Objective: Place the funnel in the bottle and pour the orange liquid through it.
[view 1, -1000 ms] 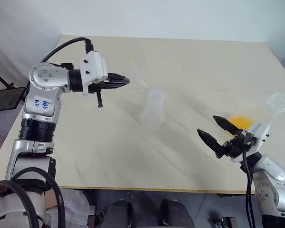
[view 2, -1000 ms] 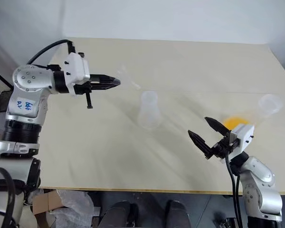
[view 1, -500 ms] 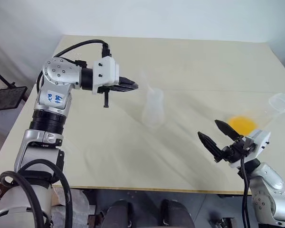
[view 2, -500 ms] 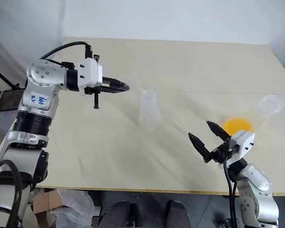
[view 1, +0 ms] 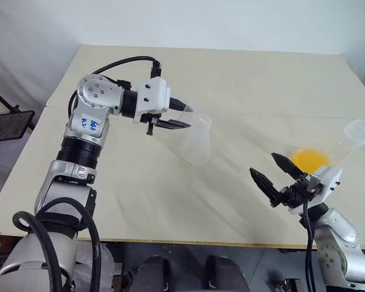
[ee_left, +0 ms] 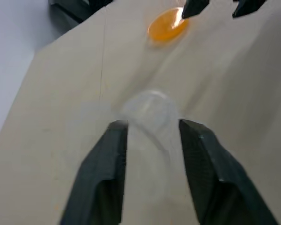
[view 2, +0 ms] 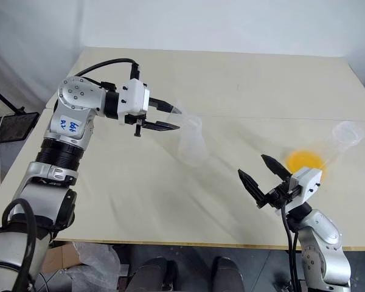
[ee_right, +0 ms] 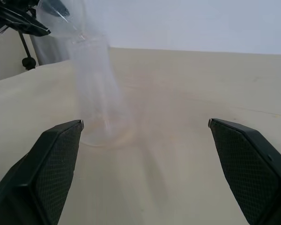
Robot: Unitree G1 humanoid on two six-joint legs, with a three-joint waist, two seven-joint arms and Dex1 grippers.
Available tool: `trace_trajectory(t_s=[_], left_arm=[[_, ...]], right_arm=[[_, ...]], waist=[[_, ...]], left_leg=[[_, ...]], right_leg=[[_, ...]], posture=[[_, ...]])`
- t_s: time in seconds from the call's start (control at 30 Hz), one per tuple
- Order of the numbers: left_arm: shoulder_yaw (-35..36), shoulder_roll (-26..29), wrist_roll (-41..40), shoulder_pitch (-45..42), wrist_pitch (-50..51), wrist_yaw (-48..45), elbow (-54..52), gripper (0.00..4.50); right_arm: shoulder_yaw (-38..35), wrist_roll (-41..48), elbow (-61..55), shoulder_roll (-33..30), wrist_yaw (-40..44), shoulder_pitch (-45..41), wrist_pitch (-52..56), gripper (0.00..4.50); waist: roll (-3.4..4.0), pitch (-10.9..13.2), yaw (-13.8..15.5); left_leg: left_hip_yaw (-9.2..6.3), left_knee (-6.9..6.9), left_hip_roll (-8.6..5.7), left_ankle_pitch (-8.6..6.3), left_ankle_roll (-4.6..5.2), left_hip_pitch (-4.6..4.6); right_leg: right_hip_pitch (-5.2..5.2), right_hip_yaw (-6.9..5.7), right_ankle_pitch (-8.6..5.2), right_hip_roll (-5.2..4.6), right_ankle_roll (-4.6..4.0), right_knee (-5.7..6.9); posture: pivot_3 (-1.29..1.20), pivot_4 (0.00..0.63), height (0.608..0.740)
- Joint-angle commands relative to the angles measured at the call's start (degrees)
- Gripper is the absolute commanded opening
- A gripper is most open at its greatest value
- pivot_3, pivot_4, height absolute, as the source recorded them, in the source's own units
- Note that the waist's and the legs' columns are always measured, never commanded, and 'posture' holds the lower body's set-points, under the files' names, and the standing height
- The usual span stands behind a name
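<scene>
The clear bottle (view 1: pixel 194 146) stands mid-table. My left gripper (view 1: pixel 181 115) is level with the bottle's mouth, open, its fingers either side of the barely visible funnel (ee_right: pixel 65 15), which rests at the top of the bottle's neck. I cannot tell whether the fingers touch the funnel. The left wrist view has a round clear rim (ee_left: pixel 150 104) between the fingertips. The orange liquid (view 1: pixel 310 159) lies in the bottom of a second clear flask at the right. My right gripper (view 1: pixel 263 164) is wide open just left of that flask, holding nothing.
The second flask's wide mouth (view 1: pixel 359 131) is near the table's right edge. The tan table (view 1: pixel 134 194) has open room between the two flasks and along the front. A black stand (view 1: pixel 9 125) is beyond the left edge.
My left arm swung right, carrying the funnel from left of the bottle to its mouth, and its fingers went from shut to open. The right gripper stayed open and in place.
</scene>
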Motion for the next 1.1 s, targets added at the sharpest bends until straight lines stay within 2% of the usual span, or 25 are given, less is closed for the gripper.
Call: trace_trajectory(t_s=[0.03,0.23,0.7,0.9,1.0,1.1], left_arm=[[3.35,0.53,-3.87,2.55,3.20,0.31,-4.25,2.91],[6.49,0.42,-6.14,6.20,4.47,3.64,-8.45,4.47],[8.29,-2.62,-10.95,11.39,8.02,5.21,-15.98,4.47],[14.53,3.00,-15.07,25.13,17.62,9.98,-27.71,4.47],[20.38,4.56,-17.07,35.31,20.72,15.65,-34.33,4.47],[27.69,4.38,-17.94,43.48,20.25,21.78,-36.33,4.47]], right_arm=[[-0.30,0.27,-1.72,0.23,-0.23,0.36,-1.38,4.50],[-0.26,0.20,-0.77,-0.01,0.06,-0.36,-1.34,4.50],[-0.22,-0.15,0.22,-0.12,0.81,-1.69,-1.17,4.50],[-0.25,-0.32,-0.21,-0.97,2.09,-1.06,-1.35,4.50],[0.93,-0.88,0.68,-2.75,4.37,-2.42,-0.78,4.50],[2.87,-0.94,2.13,-4.24,6.75,-5.25,0.19,4.50]], waist=[[0.00,0.00,-0.02],[0.00,0.00,-0.21],[0.00,0.00,0.03],[0.02,-0.01,-0.93],[0.03,0.00,-1.42],[0.02,0.00,-1.43]], left_leg=[[0.00,0.00,0.00,0.00,0.00,0.01],[-0.01,-0.01,0.01,0.00,0.00,0.03],[-0.07,0.06,-0.04,0.00,0.02,0.03],[-0.10,-0.01,0.02,0.00,0.01,0.08],[-0.12,-0.02,0.15,0.00,0.01,0.13],[-0.11,0.02,0.23,0.00,0.02,0.14]], right_leg=[[0.00,0.00,0.00,0.00,0.00,0.02],[-0.01,0.01,0.00,0.00,0.00,0.04],[0.02,0.00,0.00,-0.06,0.00,0.11],[0.00,0.02,0.00,-0.06,0.00,0.21],[-0.01,0.09,-0.01,-0.09,-0.01,0.28],[0.02,0.14,-0.01,-0.16,-0.01,0.30]], posture=[[0.00,0.150,0.740],[0.00,0.150,0.740],[0.00,0.150,0.740],[0.00,0.150,0.740],[0.00,0.150,0.740],[0.00,0.150,0.740]])
